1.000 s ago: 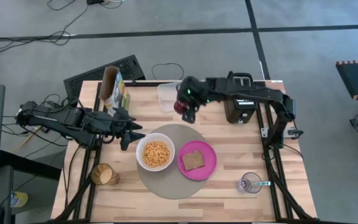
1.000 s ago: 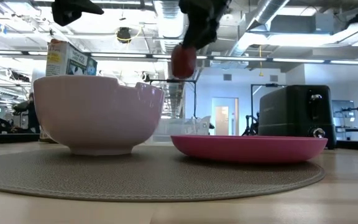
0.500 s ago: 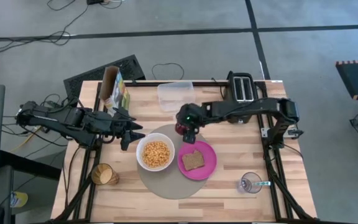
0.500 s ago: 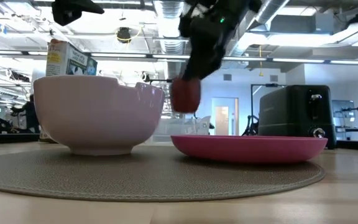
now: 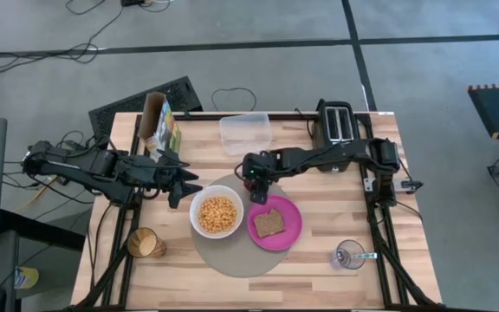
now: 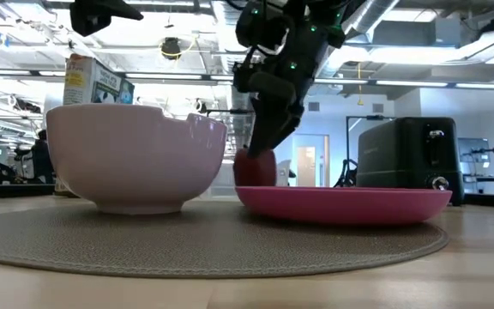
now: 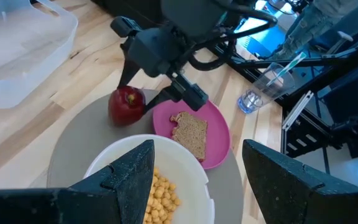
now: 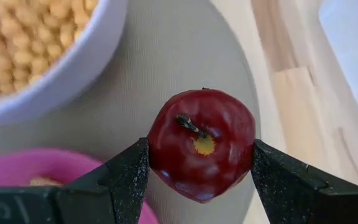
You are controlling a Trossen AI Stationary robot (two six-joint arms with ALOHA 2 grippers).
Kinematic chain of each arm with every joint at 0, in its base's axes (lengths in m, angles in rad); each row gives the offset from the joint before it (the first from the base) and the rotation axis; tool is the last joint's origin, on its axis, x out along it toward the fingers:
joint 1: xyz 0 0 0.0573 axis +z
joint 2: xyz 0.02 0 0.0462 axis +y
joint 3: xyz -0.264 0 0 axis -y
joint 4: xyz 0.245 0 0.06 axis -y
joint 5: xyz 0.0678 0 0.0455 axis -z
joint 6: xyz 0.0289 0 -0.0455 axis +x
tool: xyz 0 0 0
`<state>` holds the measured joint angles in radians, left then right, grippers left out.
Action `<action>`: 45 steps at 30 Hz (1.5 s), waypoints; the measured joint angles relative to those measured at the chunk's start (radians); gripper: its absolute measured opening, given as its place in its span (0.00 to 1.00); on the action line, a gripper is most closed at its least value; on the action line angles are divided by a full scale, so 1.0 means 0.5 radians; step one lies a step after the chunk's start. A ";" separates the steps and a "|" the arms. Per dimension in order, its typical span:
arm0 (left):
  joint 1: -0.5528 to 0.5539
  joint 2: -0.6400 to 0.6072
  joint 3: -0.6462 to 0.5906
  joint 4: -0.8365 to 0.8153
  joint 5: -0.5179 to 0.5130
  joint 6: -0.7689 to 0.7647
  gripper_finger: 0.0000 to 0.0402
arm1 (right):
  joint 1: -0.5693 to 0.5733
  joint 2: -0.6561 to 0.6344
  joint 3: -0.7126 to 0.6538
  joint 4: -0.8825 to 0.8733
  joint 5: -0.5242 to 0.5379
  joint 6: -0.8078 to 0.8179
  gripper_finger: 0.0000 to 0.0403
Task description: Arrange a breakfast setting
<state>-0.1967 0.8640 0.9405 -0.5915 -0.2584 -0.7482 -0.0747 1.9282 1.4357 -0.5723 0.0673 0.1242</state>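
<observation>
The small red apple (image 8: 202, 143) is at the far edge of the round grey-brown mat (image 5: 232, 260), between the white bowl (image 5: 216, 215) of yellow cereal and the magenta plate (image 5: 275, 224) with the brown toast slice (image 5: 269, 223). My right gripper (image 5: 255, 185) is shut on the apple. My left gripper (image 5: 184, 186) hangs open and empty just left of the bowl. The clear glass (image 5: 349, 255) stands at the near right with the teal-handled spoon (image 5: 366, 256) in it. My right gripper pinches the apple's two opposite sides (image 8: 157, 146) between its two fingers (image 8: 126, 180). The fingers come from above, slanting down from the table's far right. The apple sits stem up, low on the mat's far edge (image 7: 127, 104); the plate rim hides its underside in the low view.
The black toaster (image 5: 340, 126) and the clear plastic tub (image 5: 244, 133) stand at the far edge. A cereal box (image 5: 156, 121) is at the far left. A brown cup (image 5: 145, 243) is at the near left. Bare wood lies right of the plate.
My right gripper has carried the apple from beside the tub toward the table's near edge and down, stopping low at the mat's far edge between bowl and plate. The apple has gone from well above the table to mat level.
</observation>
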 joint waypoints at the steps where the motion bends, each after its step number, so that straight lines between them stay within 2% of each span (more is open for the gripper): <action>1: -0.001 0.000 0.000 -0.001 0.000 0.003 0.57 | -0.001 0.009 0.003 0.012 0.000 0.000 0.69; 4: -0.001 0.000 0.000 -0.001 0.000 0.004 0.57 | 0.002 0.013 0.000 0.002 0.011 0.007 0.70; 15: 0.000 0.000 0.000 -0.002 0.001 0.011 0.57 | 0.033 0.014 -0.001 0.057 0.022 -0.018 0.89; 26: 0.000 0.000 0.000 -0.002 0.001 0.013 0.57 | 0.031 -0.039 0.039 -0.058 0.029 -0.056 0.91; 32: -0.001 0.000 0.000 0.000 0.001 0.014 0.57 | 0.014 -0.186 0.081 -0.205 0.024 -0.077 0.91; 39: 0.000 0.003 0.000 0.026 -0.011 0.014 0.57 | 0.056 -0.506 0.077 -0.314 -0.030 -0.069 0.91; 45: 0.000 0.067 0.000 0.192 -0.134 0.125 0.57 | 0.179 -0.773 0.078 -0.479 -0.085 0.153 0.91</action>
<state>-0.1967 0.8975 0.9405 -0.4955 -0.3252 -0.6858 0.0149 1.5415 1.4746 -0.8120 0.0250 0.2005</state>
